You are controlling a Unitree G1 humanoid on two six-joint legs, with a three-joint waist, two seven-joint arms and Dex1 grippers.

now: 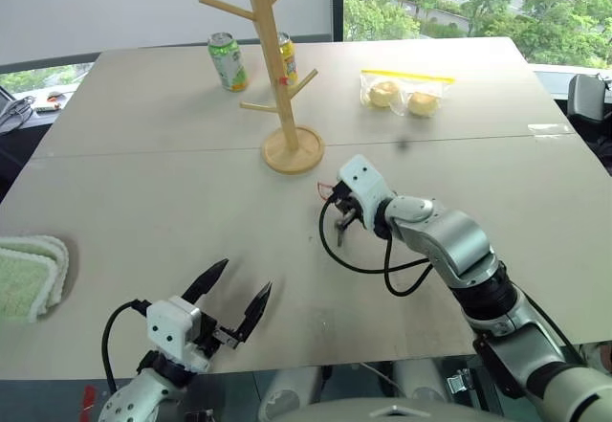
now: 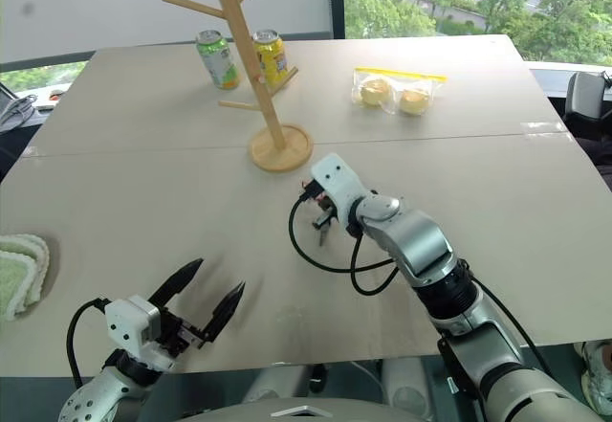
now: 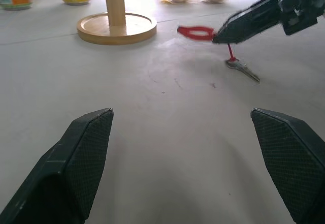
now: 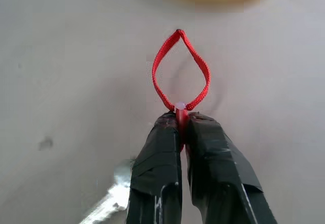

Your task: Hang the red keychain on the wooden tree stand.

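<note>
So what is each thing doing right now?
Right gripper: shut on the red keychain.
Key: dangling, tip touching the table.
Left gripper: open, empty.
Wooden tree stand: upright, pegs bare.
Two drink cans: upright.
Bag of buns: zipped shut.

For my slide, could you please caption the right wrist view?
Right gripper pinches the red keychain above the table.

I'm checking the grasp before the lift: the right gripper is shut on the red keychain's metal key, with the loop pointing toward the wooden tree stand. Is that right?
Not quite. The right gripper is shut on the red keychain at its cord, below the loop; the key hangs free beneath, as the left wrist view shows. The loop does point toward the wooden tree stand.
</note>
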